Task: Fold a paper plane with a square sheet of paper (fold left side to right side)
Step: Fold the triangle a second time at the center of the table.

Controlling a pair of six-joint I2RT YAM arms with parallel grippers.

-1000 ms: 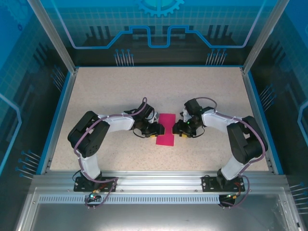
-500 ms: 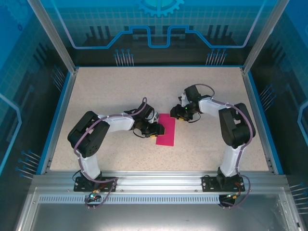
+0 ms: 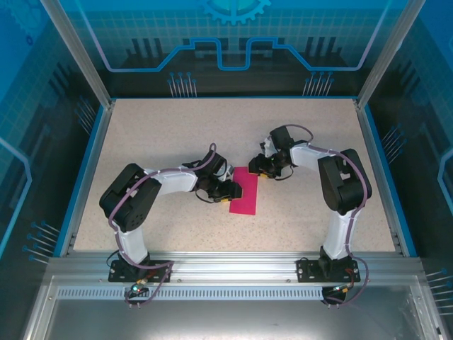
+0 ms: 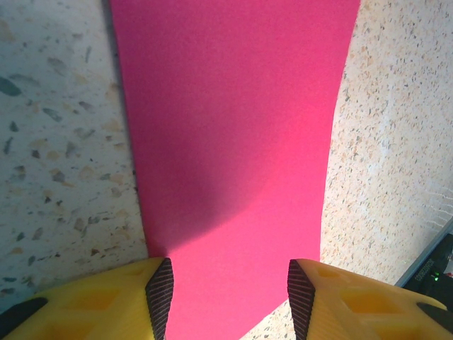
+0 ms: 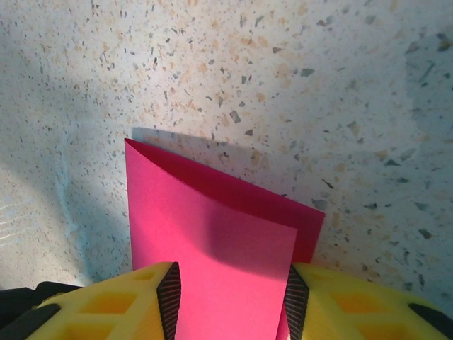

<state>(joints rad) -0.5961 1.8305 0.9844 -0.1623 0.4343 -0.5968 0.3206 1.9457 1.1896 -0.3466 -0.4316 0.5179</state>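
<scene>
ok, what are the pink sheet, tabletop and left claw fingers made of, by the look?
Sheet: thin matte paper; folded layers gape at one end. Tabletop: speckled, stone-look, maybe laminate. Left claw fingers: yellow, probably moulded plastic; dark ribbed pads, possibly rubber.

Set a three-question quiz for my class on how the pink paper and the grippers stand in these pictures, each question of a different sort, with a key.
1. True or false: the thin magenta-pink square sheet of paper lies fully unfolded on the speckled beige table.
2. Multiple choice: the right gripper has its jaws A) shut tight, B) apart, with the paper between them, C) closed around a pencil.
3. Short answer: in the right wrist view, do the two paper layers line up along the far edge?

Key
1. False: it is folded into a narrow strip.
2. B.
3. No: the lower layer shows past the upper layer's far edge.
</scene>
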